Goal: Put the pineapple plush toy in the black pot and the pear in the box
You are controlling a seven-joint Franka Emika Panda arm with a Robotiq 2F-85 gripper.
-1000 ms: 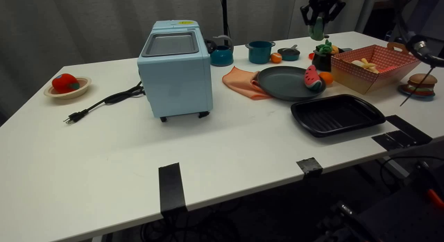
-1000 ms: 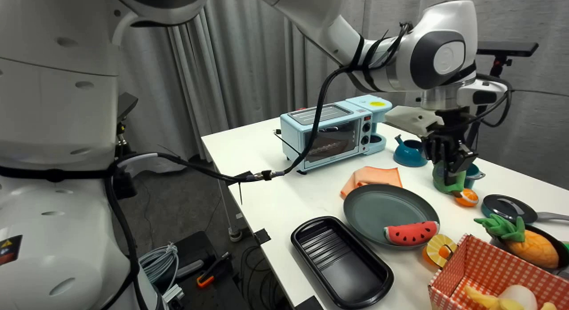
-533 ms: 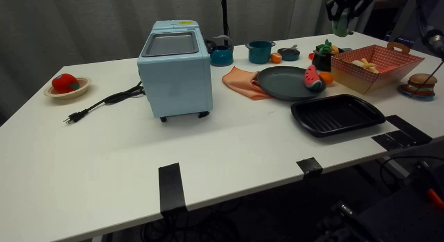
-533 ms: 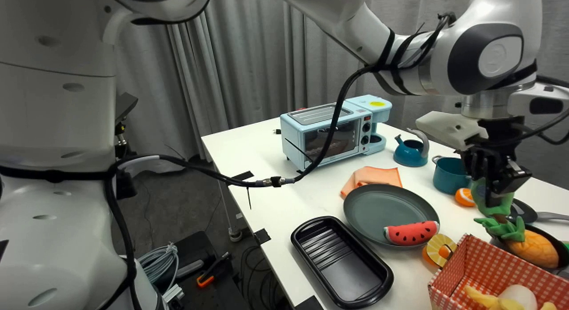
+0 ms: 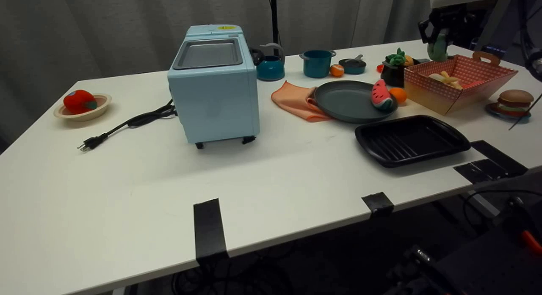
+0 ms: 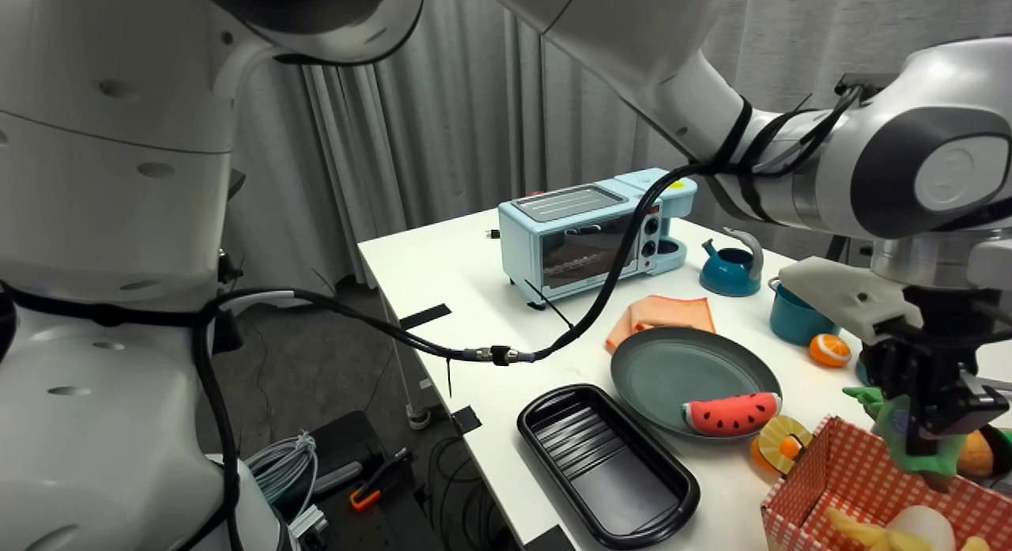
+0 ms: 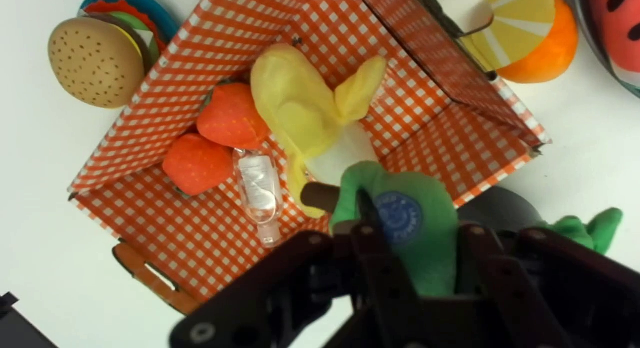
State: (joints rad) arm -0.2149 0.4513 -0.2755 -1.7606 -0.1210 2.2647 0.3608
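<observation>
The green plush pear (image 7: pixel 435 213), with a brown stem and blue sticker, is held between the fingers of my gripper (image 7: pixel 417 220). In both exterior views the pear (image 5: pixel 438 49) (image 6: pixel 897 424) hangs above the far edge of the red-checked box (image 5: pixel 427 89) (image 6: pixel 802 496). In the wrist view its stem points over the inside of the box (image 7: pixel 425 143). The pineapple plush toy (image 5: pixel 398 57) sits in the black pot (image 5: pixel 393 77) beside the box. In the wrist view only its green tuft (image 7: pixel 580 230) shows; the arm hides most of the pot.
The box holds a yellow plush (image 7: pixel 295 103), red strawberry toys (image 7: pixel 232 116) and a clear bottle (image 7: pixel 257 188). A burger toy (image 7: pixel 97 61) stands outside it. An orange (image 5: pixel 398 95), a grey plate (image 5: pixel 347 100) with a watermelon slice (image 5: pixel 381 94), and a black pan (image 5: pixel 410 140) are near.
My gripper has carried the pear from near the teal pot, past the black pot, to above the box. In the last half second it has also come lower. The other objects stay put.
</observation>
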